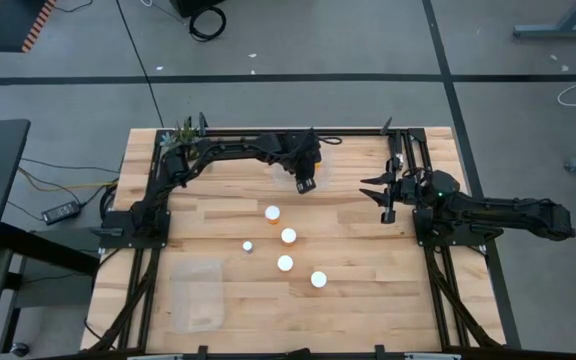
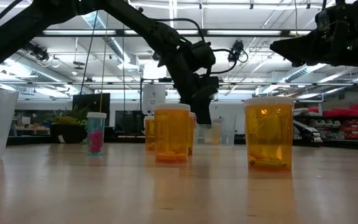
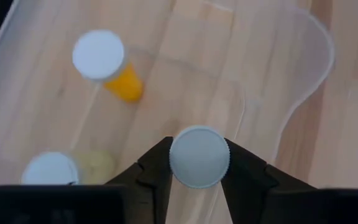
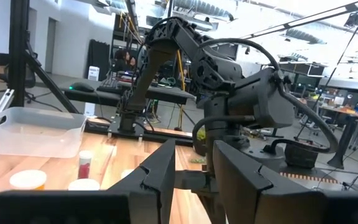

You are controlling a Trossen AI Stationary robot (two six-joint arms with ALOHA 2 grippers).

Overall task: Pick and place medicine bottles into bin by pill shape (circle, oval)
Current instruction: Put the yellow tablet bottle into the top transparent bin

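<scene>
My left gripper (image 3: 199,163) reaches over the table's far middle (image 1: 305,183). It is shut on a medicine bottle with a round white cap (image 3: 199,157), above a clear bin (image 3: 316,62). Two more white-capped bottles are in that bin: one with an orange body (image 3: 104,59) and one paler (image 3: 51,171). Several bottles stand upright on the table's middle (image 1: 272,212) (image 1: 288,236) (image 1: 285,263) (image 1: 318,279), with a smaller one (image 1: 248,245) beside them. My right gripper (image 1: 383,195) is mostly shut and empty at the right, level with the far bottles. My left gripper pinches the rim of the bottle's white cap (image 3: 199,157) between its two fingers (image 3: 157,165), one on each side. The fingers come from above, pointing down. The cap hides the bottle's body, and I cannot tell whether it is clear of the bin's floor.
A second clear bin (image 1: 196,290) lies at the table's near left. A small green potted plant (image 1: 183,135) stands at the far left corner. Black frame rails (image 1: 153,230) (image 1: 423,240) run along both sides of the table.
</scene>
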